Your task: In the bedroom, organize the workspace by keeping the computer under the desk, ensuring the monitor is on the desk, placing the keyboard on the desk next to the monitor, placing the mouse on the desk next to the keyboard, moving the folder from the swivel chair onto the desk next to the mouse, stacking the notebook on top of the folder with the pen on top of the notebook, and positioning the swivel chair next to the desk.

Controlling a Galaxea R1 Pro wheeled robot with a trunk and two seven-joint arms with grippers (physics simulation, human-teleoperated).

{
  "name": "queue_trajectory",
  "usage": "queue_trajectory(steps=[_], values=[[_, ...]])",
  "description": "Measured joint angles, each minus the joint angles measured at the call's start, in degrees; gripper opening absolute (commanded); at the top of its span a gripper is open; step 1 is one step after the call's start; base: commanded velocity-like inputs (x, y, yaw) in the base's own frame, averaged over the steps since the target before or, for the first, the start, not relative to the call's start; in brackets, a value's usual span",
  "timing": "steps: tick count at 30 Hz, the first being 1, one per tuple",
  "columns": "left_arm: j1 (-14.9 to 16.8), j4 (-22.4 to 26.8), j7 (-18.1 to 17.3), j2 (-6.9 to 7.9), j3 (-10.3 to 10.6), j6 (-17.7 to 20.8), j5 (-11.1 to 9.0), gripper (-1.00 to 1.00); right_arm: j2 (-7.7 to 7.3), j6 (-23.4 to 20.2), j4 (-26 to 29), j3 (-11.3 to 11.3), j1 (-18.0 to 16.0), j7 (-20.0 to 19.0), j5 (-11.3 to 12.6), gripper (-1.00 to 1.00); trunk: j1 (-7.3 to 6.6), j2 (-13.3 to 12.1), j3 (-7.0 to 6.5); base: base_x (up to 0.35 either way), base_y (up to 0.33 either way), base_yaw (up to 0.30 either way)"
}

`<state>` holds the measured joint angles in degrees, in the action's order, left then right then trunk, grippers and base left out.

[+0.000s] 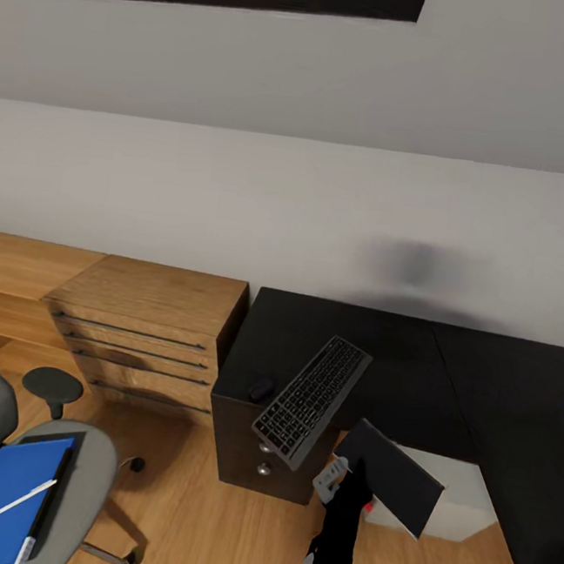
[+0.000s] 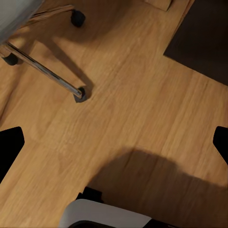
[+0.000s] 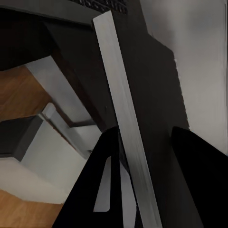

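My right gripper (image 1: 332,478) (image 3: 142,166) is shut on the monitor, whose silver edge (image 3: 121,104) runs between its fingers. The keyboard lies slanted over the front corner of the black desk (image 1: 413,358), its near end past the edge. Beside it on the desk sits the small black mouse (image 1: 261,390). Under the desk stands the grey computer (image 1: 458,504). At lower left the swivel chair (image 1: 91,462) carries the blue folder (image 1: 0,491), the dark notebook (image 1: 56,484) and the white pen (image 1: 11,505). Over bare floor, my left gripper (image 2: 114,147) is open. The monitor is by the desk's front edge.
A light wooden drawer chest (image 1: 144,336) stands left of the desk against the white wall. The chair's chrome leg (image 2: 45,71) and a caster (image 2: 78,18) lie on the wooden floor (image 2: 142,95) near my left gripper.
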<state>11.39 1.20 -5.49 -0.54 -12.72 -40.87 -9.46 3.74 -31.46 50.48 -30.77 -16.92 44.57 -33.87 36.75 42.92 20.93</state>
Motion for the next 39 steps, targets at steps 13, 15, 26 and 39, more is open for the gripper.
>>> queue_trajectory(steps=[13,15,26,39], values=[[0.0,0.0,0.0,-0.07,-0.03,0.01,-0.01,1.0,-1.78,0.05,1.63,0.42,0.0,0.17,0.03,-1.0,0.01,0.0,0.0,0.011,-0.105,0.0],[0.0,-0.01,0.0,-0.07,-0.05,0.01,-0.01,1.0,-1.79,0.06,1.62,0.42,0.0,0.17,0.05,-1.0,0.01,0.0,0.0,0.001,-0.039,0.0],[0.0,-0.02,0.0,-0.07,-0.08,0.02,0.0,1.0,-1.77,0.11,1.5,0.44,0.01,0.13,0.11,-1.0,-0.02,0.0,0.0,0.101,-0.05,0.0],[0.0,-0.02,0.03,-0.07,-0.03,0.01,-0.01,1.0,-1.79,0.11,1.41,0.44,0.0,-0.01,0.24,-1.0,-0.01,0.0,0.0,0.122,-0.042,0.0]])
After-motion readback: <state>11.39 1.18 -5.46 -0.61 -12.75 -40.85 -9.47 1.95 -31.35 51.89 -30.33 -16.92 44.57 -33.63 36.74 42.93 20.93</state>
